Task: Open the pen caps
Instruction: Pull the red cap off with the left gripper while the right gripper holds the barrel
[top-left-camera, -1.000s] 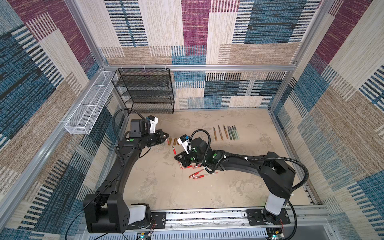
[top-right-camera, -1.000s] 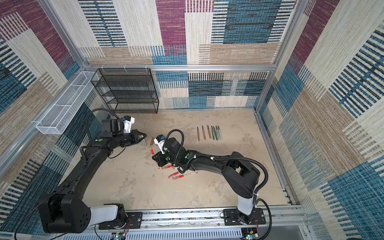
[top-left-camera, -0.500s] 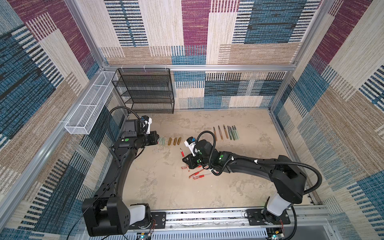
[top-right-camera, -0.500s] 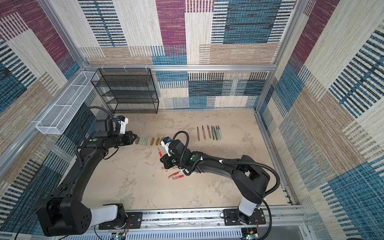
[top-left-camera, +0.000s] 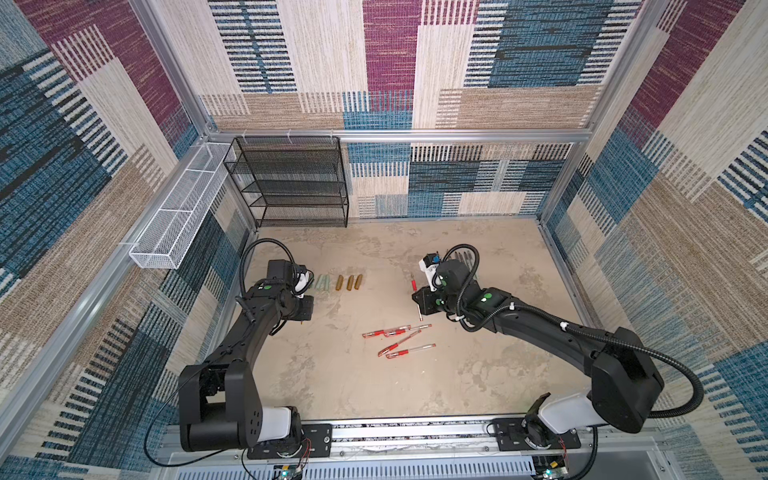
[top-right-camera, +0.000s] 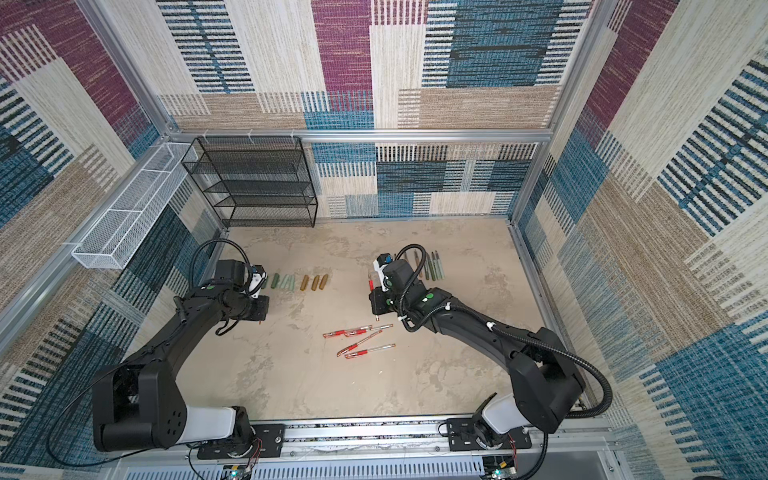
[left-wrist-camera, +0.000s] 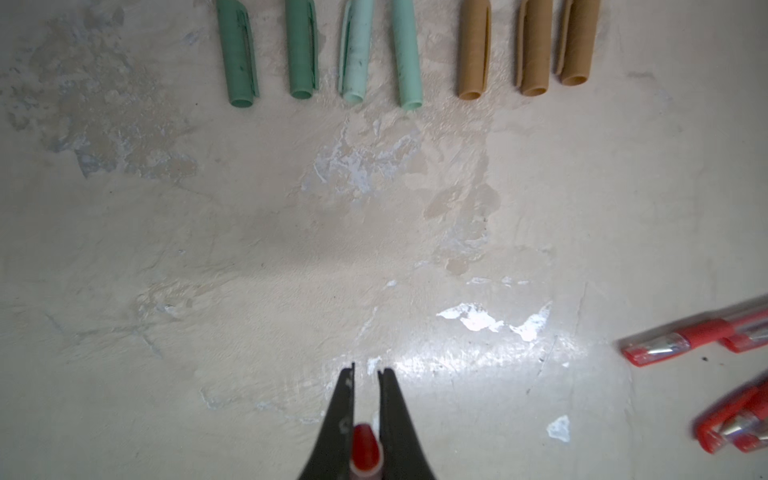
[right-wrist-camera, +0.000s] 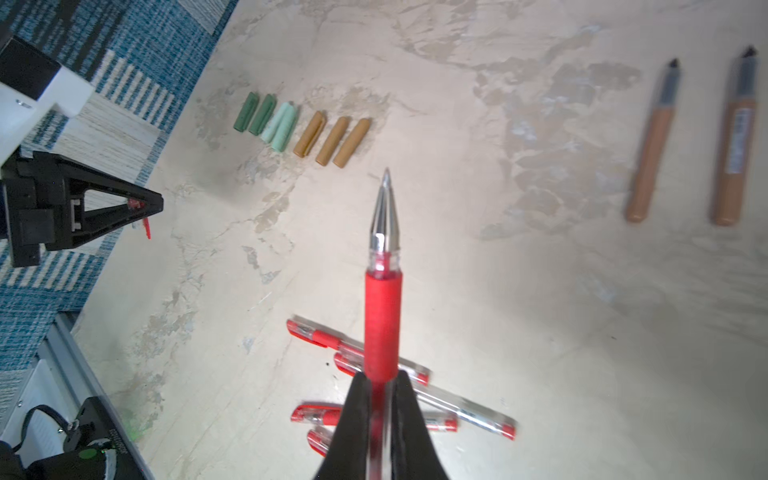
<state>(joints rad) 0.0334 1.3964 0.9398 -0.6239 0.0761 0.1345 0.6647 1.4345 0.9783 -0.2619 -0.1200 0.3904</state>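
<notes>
Left pincer (left-wrist-camera: 365, 370) clenched on slim red plastic pen cap (left-wrist-camera: 365, 451), facing row of stubby green and gold plastic caps (left-wrist-camera: 406, 54) on tabletop (left-wrist-camera: 291, 249), well apart from row; row's long axes run toward pincer. Right pincer (right-wrist-camera: 381, 376), farther from row, grasps uncapped red-grip pen (right-wrist-camera: 383, 299). You lead with left arm: nearer row.

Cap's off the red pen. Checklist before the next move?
1. Cap held: left gripper shut on red cap, ok.
2. Pen held: right gripper shut on bare pen, ok.
3. Grippers apart in both top views: ok.
4. Drop spot: table bare in front of green caps, ok.
5. All pens uncapped: not ok; four capped pens lie on the table.
6. Cap grip firm: cannot tell.
</notes>
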